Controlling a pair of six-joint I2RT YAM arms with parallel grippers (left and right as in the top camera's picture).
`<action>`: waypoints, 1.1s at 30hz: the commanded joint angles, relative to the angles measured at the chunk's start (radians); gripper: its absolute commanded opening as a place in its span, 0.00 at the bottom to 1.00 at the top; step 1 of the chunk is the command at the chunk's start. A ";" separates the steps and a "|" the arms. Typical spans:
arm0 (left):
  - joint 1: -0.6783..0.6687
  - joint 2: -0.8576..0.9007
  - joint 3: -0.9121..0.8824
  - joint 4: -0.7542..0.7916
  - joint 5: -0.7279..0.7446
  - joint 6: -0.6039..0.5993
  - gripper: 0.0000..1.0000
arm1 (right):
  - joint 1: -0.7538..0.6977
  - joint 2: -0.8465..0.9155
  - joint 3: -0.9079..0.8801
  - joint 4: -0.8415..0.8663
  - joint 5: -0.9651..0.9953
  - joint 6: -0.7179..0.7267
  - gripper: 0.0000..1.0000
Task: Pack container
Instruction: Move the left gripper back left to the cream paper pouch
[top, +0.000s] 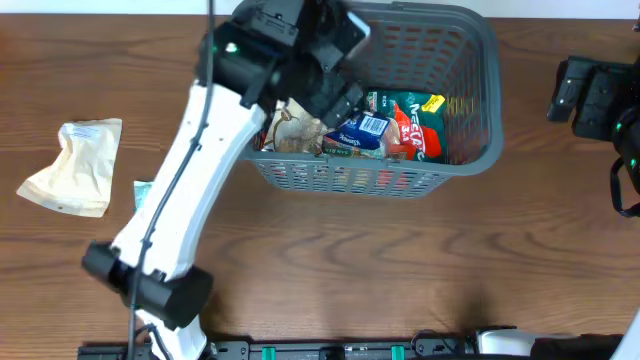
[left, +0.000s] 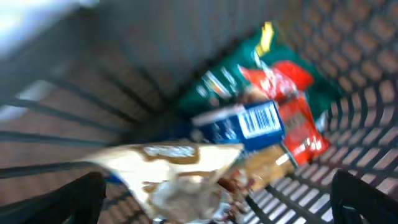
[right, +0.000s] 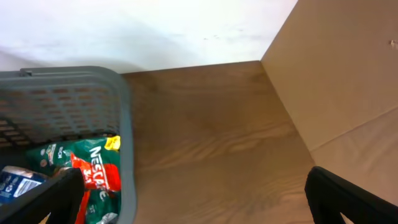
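Observation:
The dark grey slotted container (top: 490, 90) stands at the back middle of the table. It holds a green and red Nescafe packet (top: 415, 120), a blue packet (top: 362, 130) and a beige and brown packet (top: 295, 130). My left gripper (top: 335, 95) hangs over the container's left part. In the left wrist view its fingers (left: 217, 180) are spread wide, with the blurred beige packet (left: 180, 168) lying loose between them above the blue packet (left: 249, 124). My right gripper (top: 562, 95) is open and empty (right: 193, 186) over bare table right of the container (right: 68, 99).
A beige pouch (top: 75, 165) lies on the table at the far left. A small greenish packet (top: 143, 192) shows beside it, partly hidden by my left arm. A cardboard wall (right: 348, 81) stands at the right in the right wrist view.

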 joint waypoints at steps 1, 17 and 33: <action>0.010 -0.106 0.105 0.001 -0.183 -0.061 0.99 | -0.005 0.003 0.005 -0.003 0.014 0.016 0.99; 0.441 -0.164 0.149 -0.230 -0.561 -0.427 0.99 | -0.005 0.003 0.005 -0.003 0.014 0.016 0.99; 0.935 0.005 0.141 -0.335 -0.559 -0.528 0.99 | -0.005 0.003 0.005 -0.003 0.014 0.016 0.99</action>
